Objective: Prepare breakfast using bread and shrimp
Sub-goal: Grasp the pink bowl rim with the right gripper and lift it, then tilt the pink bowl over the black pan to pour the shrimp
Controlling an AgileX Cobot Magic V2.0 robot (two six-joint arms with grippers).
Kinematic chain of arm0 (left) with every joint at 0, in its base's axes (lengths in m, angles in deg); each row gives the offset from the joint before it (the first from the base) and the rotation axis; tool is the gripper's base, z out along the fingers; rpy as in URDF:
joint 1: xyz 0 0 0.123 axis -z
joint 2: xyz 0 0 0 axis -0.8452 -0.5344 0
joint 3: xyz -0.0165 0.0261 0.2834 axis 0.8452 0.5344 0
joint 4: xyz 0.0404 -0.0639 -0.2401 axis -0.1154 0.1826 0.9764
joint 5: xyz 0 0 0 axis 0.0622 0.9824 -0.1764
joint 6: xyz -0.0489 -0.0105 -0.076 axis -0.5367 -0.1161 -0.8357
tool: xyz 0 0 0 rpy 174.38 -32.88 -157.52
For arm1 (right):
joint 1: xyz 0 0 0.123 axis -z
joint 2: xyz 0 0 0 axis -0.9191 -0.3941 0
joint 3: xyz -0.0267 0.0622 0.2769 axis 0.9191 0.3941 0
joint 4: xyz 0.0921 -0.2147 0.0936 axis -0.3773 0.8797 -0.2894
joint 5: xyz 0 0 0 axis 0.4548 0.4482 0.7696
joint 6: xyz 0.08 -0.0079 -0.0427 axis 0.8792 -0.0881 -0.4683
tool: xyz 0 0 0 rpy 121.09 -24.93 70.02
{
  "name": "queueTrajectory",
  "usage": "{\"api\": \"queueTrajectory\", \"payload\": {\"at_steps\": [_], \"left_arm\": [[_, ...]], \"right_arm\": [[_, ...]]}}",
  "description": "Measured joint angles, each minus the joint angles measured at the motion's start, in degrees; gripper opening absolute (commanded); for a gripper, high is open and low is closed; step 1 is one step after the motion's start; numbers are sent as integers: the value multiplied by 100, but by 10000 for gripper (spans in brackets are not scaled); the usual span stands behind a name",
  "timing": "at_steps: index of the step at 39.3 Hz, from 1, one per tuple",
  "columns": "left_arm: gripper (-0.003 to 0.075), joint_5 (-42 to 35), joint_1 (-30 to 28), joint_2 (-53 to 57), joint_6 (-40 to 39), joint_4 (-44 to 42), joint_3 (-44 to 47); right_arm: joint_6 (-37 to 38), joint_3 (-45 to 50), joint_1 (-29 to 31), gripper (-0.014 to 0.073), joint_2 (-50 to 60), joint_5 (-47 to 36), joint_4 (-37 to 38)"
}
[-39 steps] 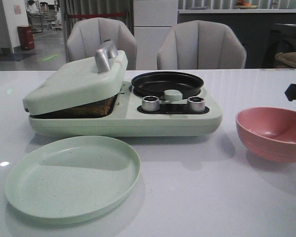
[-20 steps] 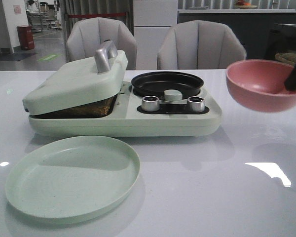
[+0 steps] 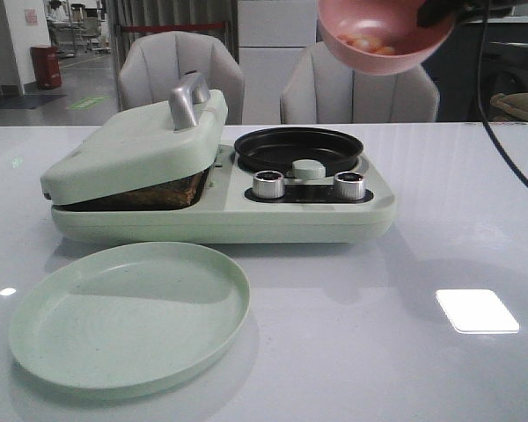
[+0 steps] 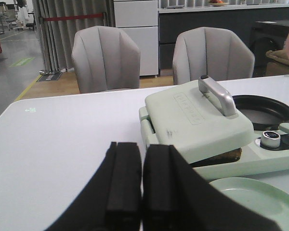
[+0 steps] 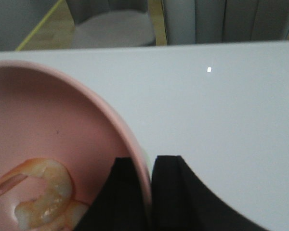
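Observation:
My right gripper (image 5: 150, 166) is shut on the rim of a pink bowl (image 3: 383, 33), held high and tilted above the black round pan (image 3: 297, 147) of the pale green breakfast maker (image 3: 220, 189). Curled pink-orange shrimp (image 3: 367, 43) lie inside the bowl, and show close up in the right wrist view (image 5: 38, 192). The bowl's wall (image 5: 48, 115) fills the lower left of that view. A dark brown edge, perhaps bread (image 3: 158, 193), shows under the maker's half-closed lid (image 3: 136, 145). My left gripper (image 4: 142, 154) is shut and empty, off to the left of the maker (image 4: 202, 120).
A pale green empty plate (image 3: 130, 315) lies in front of the maker. Two silver knobs (image 3: 268, 184) sit on its front. Two grey chairs (image 3: 359, 81) stand behind the white table (image 3: 440, 264). A black cable (image 3: 502, 141) hangs at the right.
My right gripper has lifted the pink bowl from the table at the right, carried it up and left over the pan, and tilted it.

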Motion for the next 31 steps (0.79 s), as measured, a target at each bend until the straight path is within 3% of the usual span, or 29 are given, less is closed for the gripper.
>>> {"api": "queueTrajectory", "payload": {"at_steps": [12,21,31], "left_arm": [[114,0,0,0,0,0,0],[114,0,0,0,0,0,0],[114,0,0,0,0,0,0]], "right_arm": [[-12,-9,-574,136,-947,-2652,65],[-12,-22,-688,136,-1910,-4240,1482],[-543,-22,-710,136,-2437,-4905,2902]]}}
